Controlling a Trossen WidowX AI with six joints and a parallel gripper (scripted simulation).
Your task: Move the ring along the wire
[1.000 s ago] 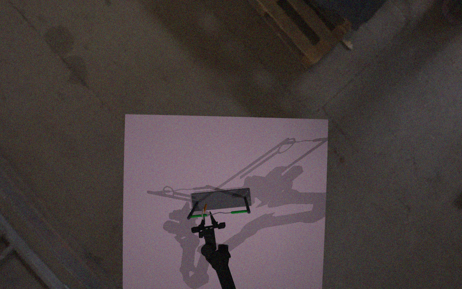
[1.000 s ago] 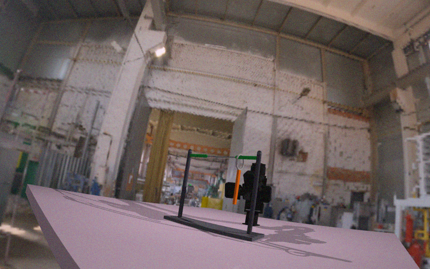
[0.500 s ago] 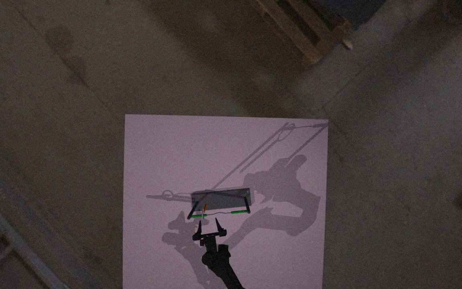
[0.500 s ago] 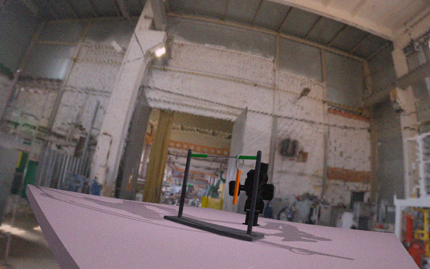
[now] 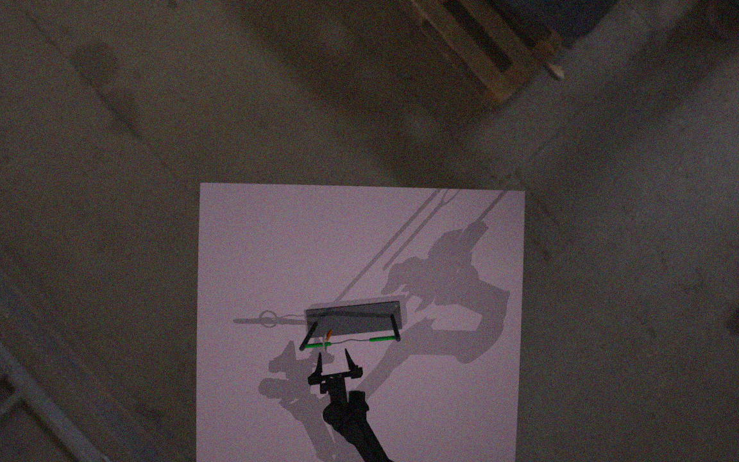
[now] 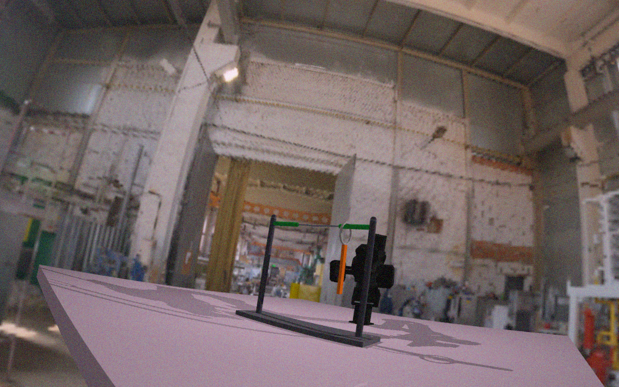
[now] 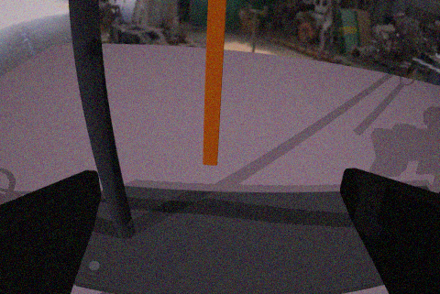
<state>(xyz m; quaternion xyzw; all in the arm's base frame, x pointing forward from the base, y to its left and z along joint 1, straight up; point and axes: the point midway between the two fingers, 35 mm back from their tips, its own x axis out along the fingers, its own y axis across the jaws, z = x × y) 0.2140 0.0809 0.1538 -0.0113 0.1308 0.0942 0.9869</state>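
The gripper (image 5: 335, 360) is standing with its fingers spread wide and nothing between them, hovering just on the near side of the wire frame in the top view, clear of the handle (image 5: 329, 335). In the wrist view the two dark fingers are filling the lower corners, cut off by the picture's edges, and the orange handle is hanging free in the gap well beyond them, its top running out of the picture so the ring cannot be seen there. In the exterior view the ring (image 6: 345, 235) is hanging on the green part of the wire (image 6: 355, 226) beside the right post (image 6: 367, 276), with the handle dangling straight down below it. That post is crossing in front of the arm, so much of the gripper is hidden behind it and only a dark mass is showing. The thin grey stretch of wire (image 6: 318, 225) between the green parts is barely showing against the background. From above, the ring itself is too small to make out; only a speck of orange is marking it near the left post (image 5: 308, 337). The base plate (image 5: 353, 319) is lying on the pale table (image 5: 246, 241).
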